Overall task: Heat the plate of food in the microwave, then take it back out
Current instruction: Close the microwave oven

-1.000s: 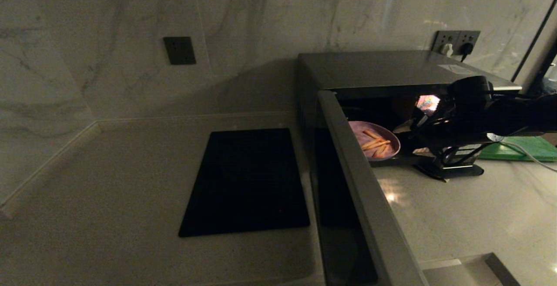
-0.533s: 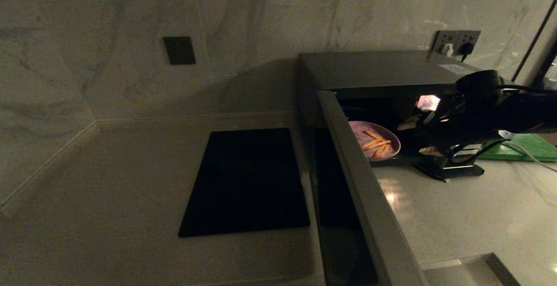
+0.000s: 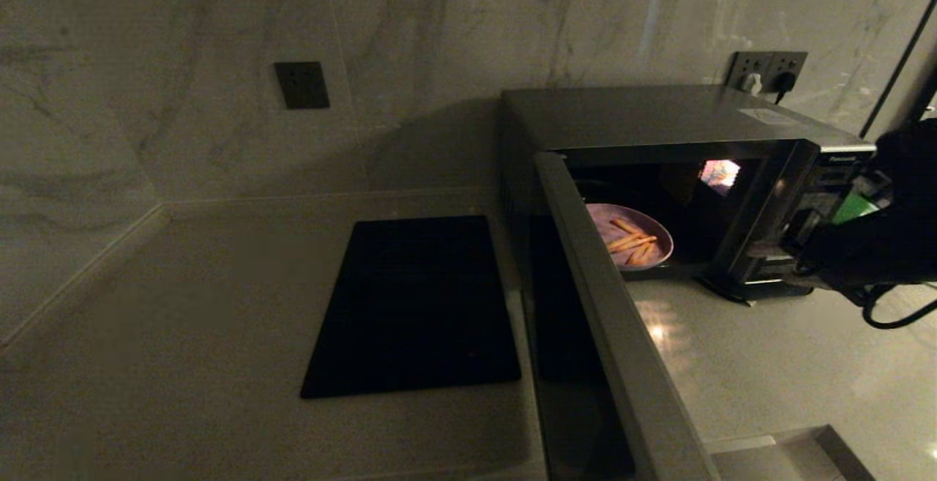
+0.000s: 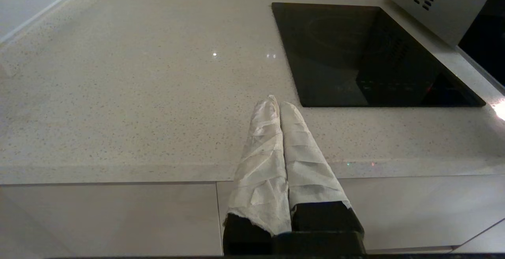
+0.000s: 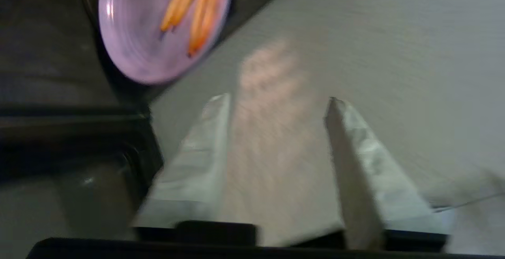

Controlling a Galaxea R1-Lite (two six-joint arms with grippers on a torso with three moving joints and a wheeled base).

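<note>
The plate of food (image 3: 631, 244) is sitting inside the microwave (image 3: 659, 137), door (image 3: 607, 320) standing open; the right gripper (image 5: 276, 105) is hovering outside — fingers apart, holding nothing; closing the door wants a broad, steady push.

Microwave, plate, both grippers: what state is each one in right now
microwave: door swung open, interior light on.
plate of food: sitting inside the microwave, not held.
right gripper: open, empty, outside the microwave over the countertop.
left gripper: shut, empty, parked at the countertop's front edge.
</note>
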